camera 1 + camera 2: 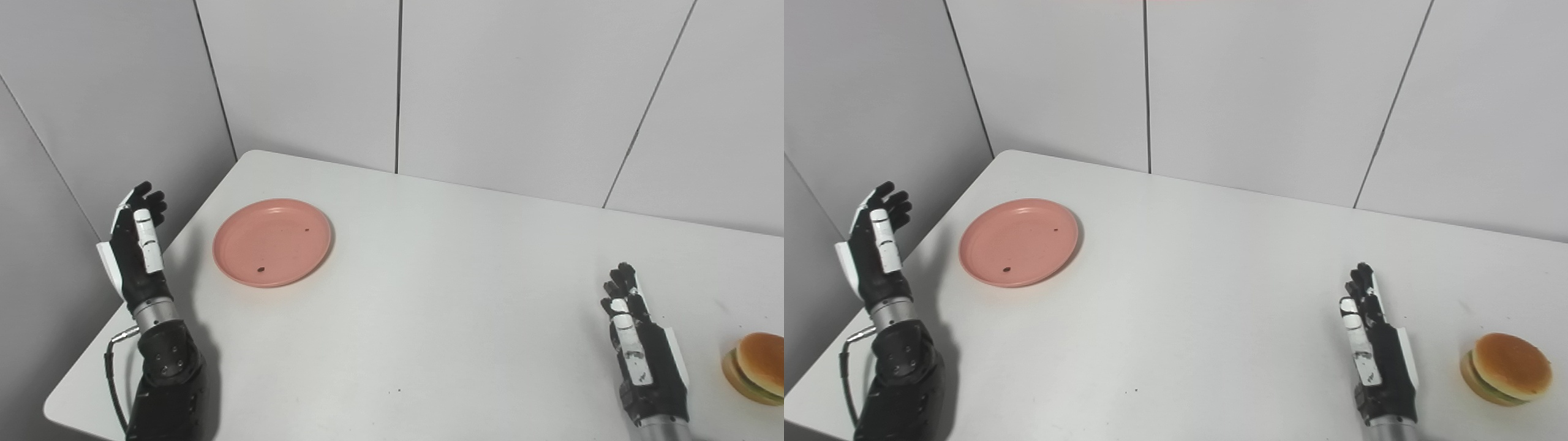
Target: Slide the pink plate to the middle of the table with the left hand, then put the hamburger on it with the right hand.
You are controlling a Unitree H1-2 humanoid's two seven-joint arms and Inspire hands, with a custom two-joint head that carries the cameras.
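Observation:
A pink plate lies flat on the white table near its far left corner, with two small dark specks on it. My left hand is raised over the table's left edge, left of the plate and apart from it, open and empty. A hamburger sits upright at the near right of the table. My right hand stands edge-up just above the table, left of the hamburger with a gap between them, open and empty.
Grey wall panels stand behind the table and along its left side. The table's left edge runs under my left forearm. Bare tabletop lies between the plate and my right hand.

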